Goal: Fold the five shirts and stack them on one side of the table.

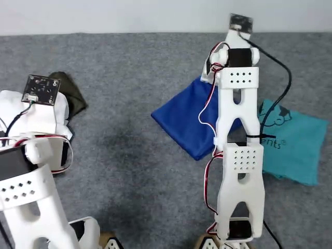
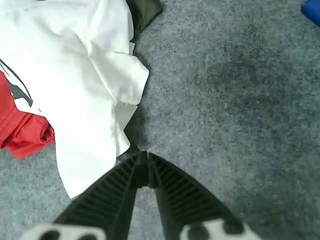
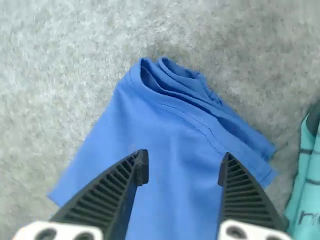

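A blue shirt lies partly folded on the grey carpet near the middle right, with a teal shirt to its right. My right gripper hangs open just above the blue shirt, both its fingers over the cloth. At the far left a white shirt lies crumpled over a red shirt, and a dark olive shirt pokes out behind them. My left gripper is shut, its tips at the white shirt's edge over bare carpet, with nothing seen between them.
The grey carpet between the two shirt groups is bare. The right arm's white links stretch over the gap between the blue and teal shirts. A pale wall runs along the far edge.
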`<action>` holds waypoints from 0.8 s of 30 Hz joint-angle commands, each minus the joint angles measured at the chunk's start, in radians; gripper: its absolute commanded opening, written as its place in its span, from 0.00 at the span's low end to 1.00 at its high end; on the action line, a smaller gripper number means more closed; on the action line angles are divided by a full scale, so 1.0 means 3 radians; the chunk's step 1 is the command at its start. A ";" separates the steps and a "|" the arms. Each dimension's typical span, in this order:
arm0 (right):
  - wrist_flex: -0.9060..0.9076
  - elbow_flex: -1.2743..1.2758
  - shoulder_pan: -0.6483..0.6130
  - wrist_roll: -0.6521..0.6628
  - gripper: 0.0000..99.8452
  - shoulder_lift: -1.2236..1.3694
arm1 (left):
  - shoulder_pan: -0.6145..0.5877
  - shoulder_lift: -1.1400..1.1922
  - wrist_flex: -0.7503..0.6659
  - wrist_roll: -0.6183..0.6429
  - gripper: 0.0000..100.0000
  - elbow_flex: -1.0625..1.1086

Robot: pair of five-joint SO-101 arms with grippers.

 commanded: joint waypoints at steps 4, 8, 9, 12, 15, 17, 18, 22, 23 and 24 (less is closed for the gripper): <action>0.0156 0.0286 -0.0120 -0.0471 0.34 -0.0427 | 0.0015 -0.0077 -0.0031 -0.0046 0.00 -0.0038; 0.0141 0.0936 -0.0217 -0.0808 0.44 -0.0760 | 0.0015 -0.0072 -0.0031 -0.0046 0.00 -0.0038; 0.0136 0.1069 -0.0228 -0.0864 0.43 -0.0811 | 0.0015 -0.0066 -0.0031 -0.0046 0.00 -0.0038; 0.0130 0.1345 -0.0258 -0.1033 0.43 -0.0826 | 0.0015 -0.0061 -0.0031 -0.0092 0.00 -0.0038; 0.0130 0.1427 -0.0284 -0.1166 0.43 -0.0698 | 0.0015 -0.0061 -0.0031 -0.0220 0.00 -0.0028; 0.0079 0.1427 -0.0284 -0.1222 0.43 -0.0540 | 0.0015 -0.0061 -0.0031 -0.0245 0.00 -0.0028; 0.0038 0.1427 -0.0279 -0.1263 0.43 -0.0448 | 0.0015 -0.0061 -0.0031 -0.0245 0.00 -0.0028; -0.0192 0.1427 -0.0263 -0.1360 0.43 -0.0049 | 0.0015 -0.0072 -0.0031 -0.0245 0.00 -0.0028; -0.0258 0.1427 -0.0263 -0.1381 0.43 0.0043 | 0.0015 -0.0072 -0.0031 -0.0245 0.00 -0.0028; -0.0315 0.1427 -0.0269 -0.1396 0.43 0.0136 | 0.0015 -0.0072 -0.0031 -0.0245 0.00 -0.0028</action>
